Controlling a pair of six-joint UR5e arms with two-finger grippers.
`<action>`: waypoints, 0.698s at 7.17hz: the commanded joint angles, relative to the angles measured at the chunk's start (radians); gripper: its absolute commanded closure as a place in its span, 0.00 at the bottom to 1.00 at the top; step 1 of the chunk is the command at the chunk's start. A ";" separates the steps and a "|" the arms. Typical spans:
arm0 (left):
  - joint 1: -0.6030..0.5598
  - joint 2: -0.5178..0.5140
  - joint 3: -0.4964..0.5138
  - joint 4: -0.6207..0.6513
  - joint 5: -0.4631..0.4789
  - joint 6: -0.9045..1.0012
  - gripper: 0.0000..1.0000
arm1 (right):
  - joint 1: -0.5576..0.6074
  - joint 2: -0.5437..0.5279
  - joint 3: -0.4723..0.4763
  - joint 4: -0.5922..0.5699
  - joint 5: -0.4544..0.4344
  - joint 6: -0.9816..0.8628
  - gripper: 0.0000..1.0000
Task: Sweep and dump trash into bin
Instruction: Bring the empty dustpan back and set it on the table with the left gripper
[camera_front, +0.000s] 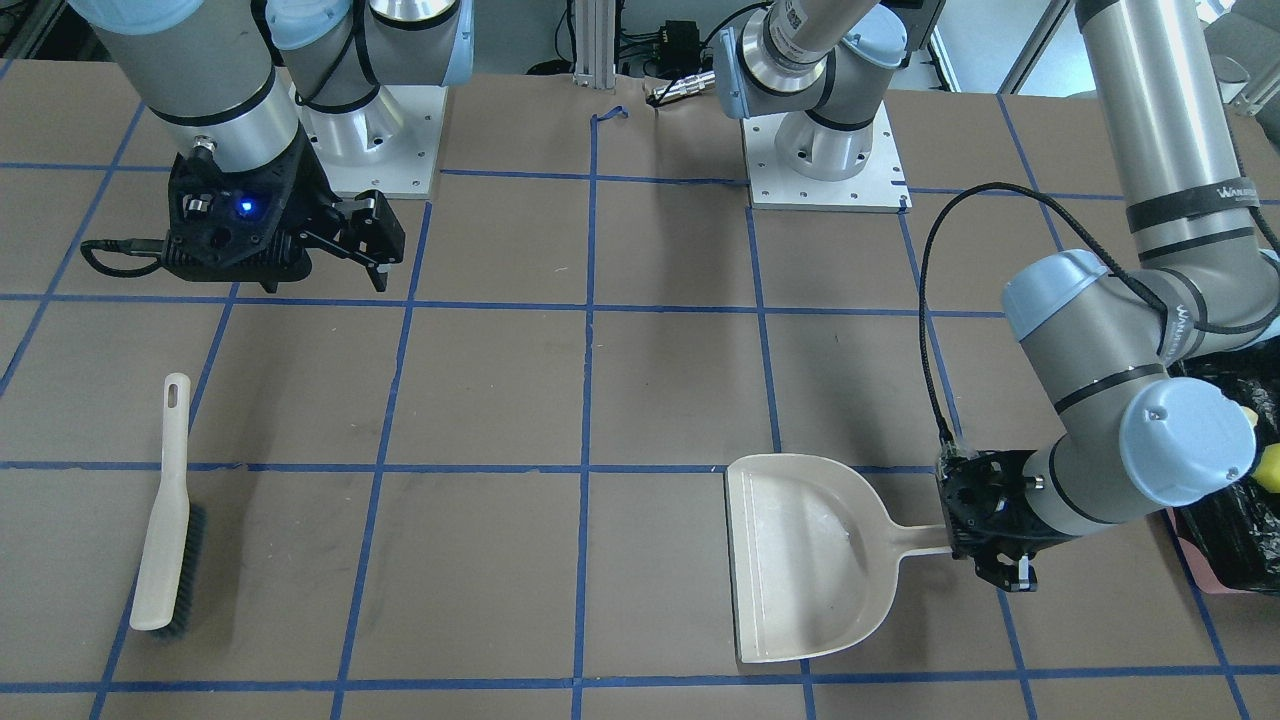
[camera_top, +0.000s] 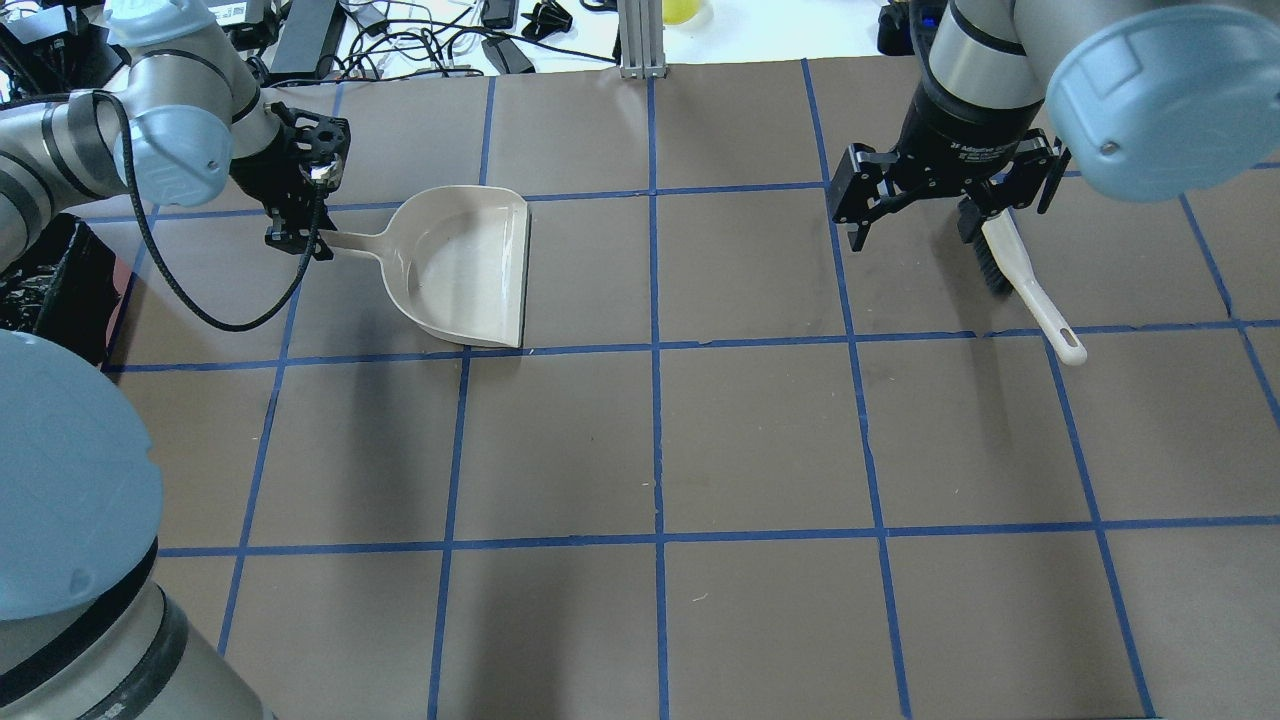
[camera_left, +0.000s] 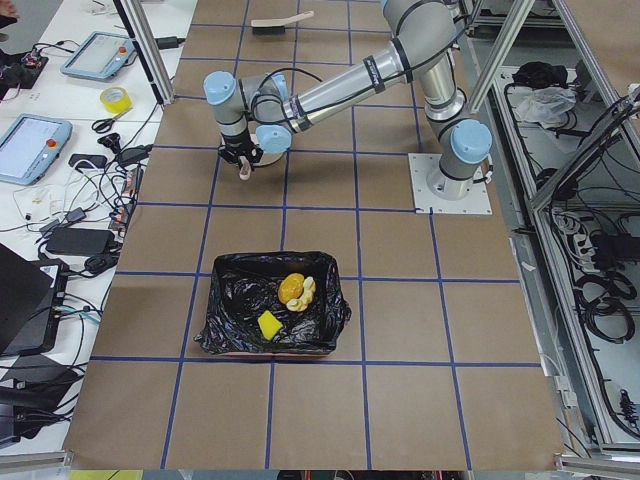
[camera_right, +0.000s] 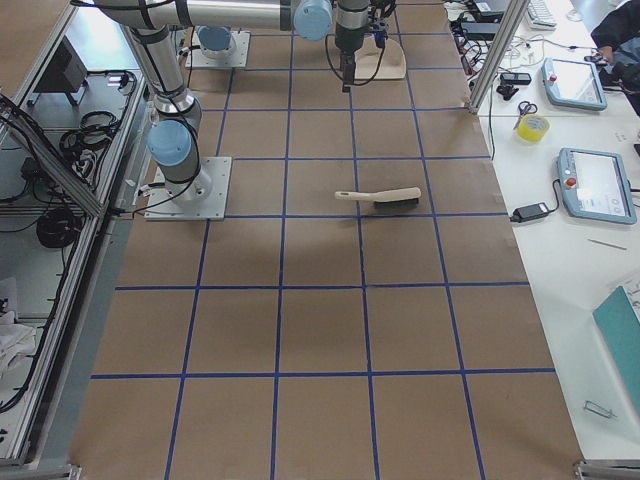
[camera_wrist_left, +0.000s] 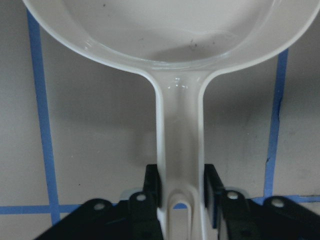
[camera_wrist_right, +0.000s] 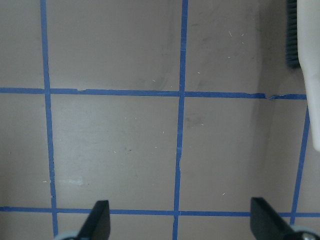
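Note:
The bin (camera_left: 232, 305), lined with a black bag, holds all three pieces of trash: a golden-brown lump (camera_left: 292, 288), a pale peel (camera_left: 309, 293) and a yellow wedge (camera_left: 270, 324). The bin also shows at the right edge of the front view (camera_front: 1225, 530). The beige dustpan (camera_top: 460, 265) is held empty above the table. My left gripper (camera_top: 300, 245) is shut on the dustpan's handle (camera_wrist_left: 180, 135). My right gripper (camera_top: 912, 228) is open and empty above the table, beside the brush (camera_top: 1022, 285).
The beige brush with dark bristles (camera_front: 165, 530) lies flat on the table on my right side. Brown paper with a blue tape grid covers the table. Cables and tablets lie beyond the far edge.

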 joint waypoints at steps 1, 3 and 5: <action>-0.005 -0.004 0.000 0.001 -0.002 -0.004 1.00 | 0.000 0.002 0.000 -0.002 0.000 0.000 0.00; 0.000 -0.010 0.006 0.001 -0.005 -0.020 0.05 | 0.000 0.004 0.002 -0.006 0.002 -0.001 0.00; -0.012 0.016 0.017 0.000 -0.018 -0.101 0.03 | 0.000 0.005 0.005 -0.008 0.002 -0.001 0.00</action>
